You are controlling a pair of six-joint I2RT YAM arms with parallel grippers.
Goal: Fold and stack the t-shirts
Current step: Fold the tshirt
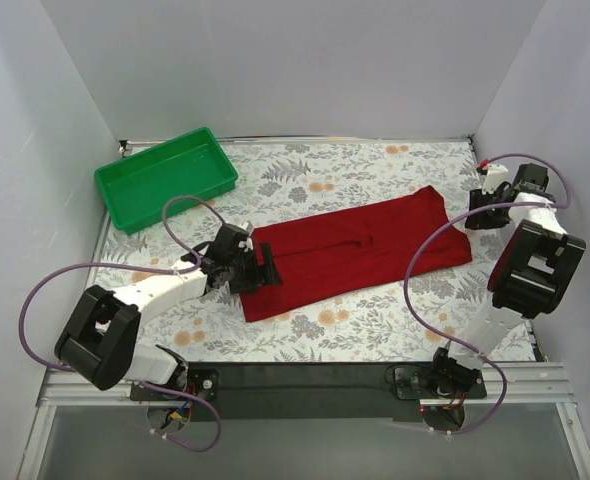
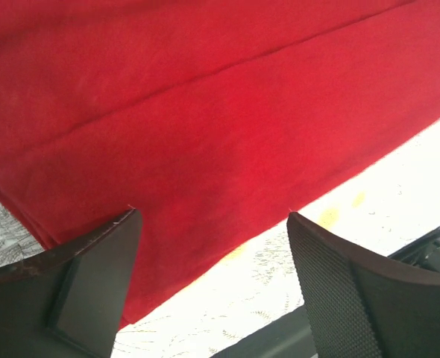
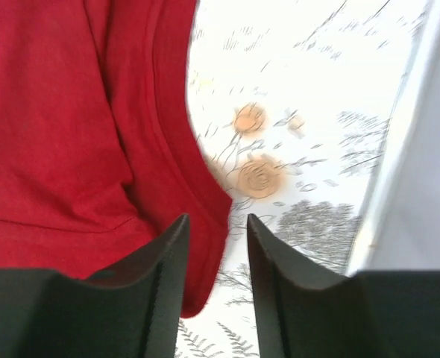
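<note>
Kid: Shirt first. Where's it at?
Pal: Red t-shirt (image 1: 360, 255) lies flat on the desk (image 1: 375, 325), folded long, reaching from the left jaws to the right jaws. One end's right under the left jaws. Other end's just under & beside the right jaws.
Kid: Jaws holding it?
Pal: Nope. Left jaws are wide, nothing btwn them, cloth just below. Right jaws have a small gap & I see desk thru it. Shirt corner pokes under one finger (image 3: 149, 298) but isn't pinched.
Kid: How'll it feel?
Pal: Soft & light, I think. Floppy, no stiff bits. It'd prob sag & bunch if lifted by one spot only.
Kid: So where to grab?
Pal: Corners at each short end, all layers together, right below each set of jaws. Pinch thick bits like the hem, not the thin middle.
Kid: Slippy?
Pal: Doubt it, cloth like that grips ok. Thin tho, so jaws need to go low to the desk to catch it.
Kid: Green tray (image 1: 165, 180)?
Pal: Past the left jaws, well apart from the shirt.
</note>
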